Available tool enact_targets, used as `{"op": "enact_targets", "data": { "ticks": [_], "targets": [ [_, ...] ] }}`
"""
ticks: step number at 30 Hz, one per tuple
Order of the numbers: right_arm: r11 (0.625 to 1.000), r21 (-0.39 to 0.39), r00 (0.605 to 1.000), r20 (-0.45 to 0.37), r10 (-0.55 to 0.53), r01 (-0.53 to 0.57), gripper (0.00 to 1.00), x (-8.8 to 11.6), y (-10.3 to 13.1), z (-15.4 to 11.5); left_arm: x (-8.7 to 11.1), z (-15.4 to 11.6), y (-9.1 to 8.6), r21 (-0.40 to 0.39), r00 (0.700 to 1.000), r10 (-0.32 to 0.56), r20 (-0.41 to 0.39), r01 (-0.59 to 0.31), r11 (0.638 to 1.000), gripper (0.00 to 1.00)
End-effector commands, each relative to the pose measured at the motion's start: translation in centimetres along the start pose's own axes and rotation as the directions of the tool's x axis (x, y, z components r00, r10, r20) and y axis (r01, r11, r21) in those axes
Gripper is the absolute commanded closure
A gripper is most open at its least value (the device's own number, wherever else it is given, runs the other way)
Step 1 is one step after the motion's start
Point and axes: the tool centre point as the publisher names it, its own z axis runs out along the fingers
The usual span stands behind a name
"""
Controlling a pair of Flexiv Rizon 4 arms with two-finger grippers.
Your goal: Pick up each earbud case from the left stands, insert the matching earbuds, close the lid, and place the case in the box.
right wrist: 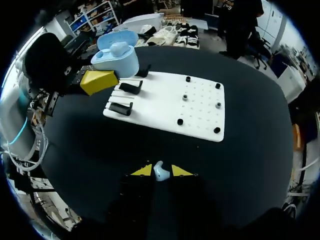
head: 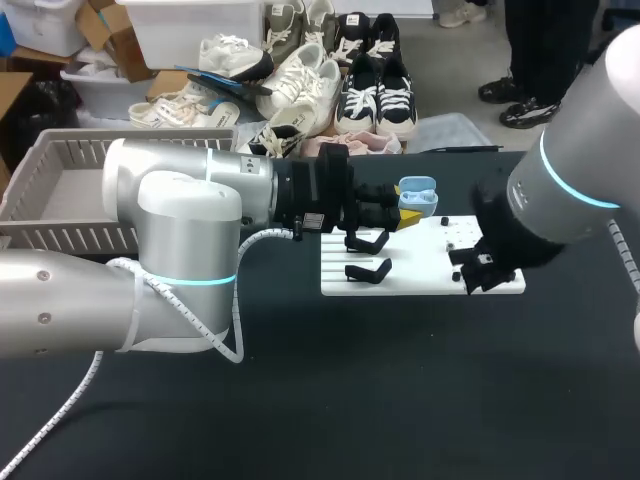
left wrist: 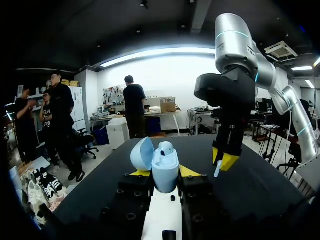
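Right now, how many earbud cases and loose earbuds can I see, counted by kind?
earbud case: 1, lid open, held in the left gripper
earbuds: 2, one earbud seated in the case, one earbud held in the right gripper
Total: 3

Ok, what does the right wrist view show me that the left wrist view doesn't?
The right wrist view: the white board with its black stands and pegs, seen from above. The left wrist view: the left gripper shut on the case from both sides, and the right gripper side-on, apart from the case. Both: the case open with one earbud seated, and the second earbud between the right gripper's fingers.
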Motion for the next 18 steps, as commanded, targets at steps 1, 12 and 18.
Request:
{"op": "enact_targets", "data": {
  "ticks": [1,12,18],
  "targets": [
    [0.996,-0.016,0.994,-0.069,-0.090,0.090,1.00,-0.1,0.9,-2.3,0.0,0.0,-0.1,-0.004,1.000,0.001,0.002,-0.001,1.000,1.00],
    [0.968,-0.046,0.963,-0.101,-0.248,0.245,1.00,-1.7,4.1,-4.9,0.0,0.0,-0.1,-0.004,1.000,0.001,0.002,-0.001,1.000,1.00],
    [0.958,-0.028,0.952,-0.112,-0.286,0.285,1.00,-3.4,4.8,-5.9,0.0,0.0,-0.1,-0.004,1.000,0.001,0.002,-0.001,1.000,1.00]
  ]
}}
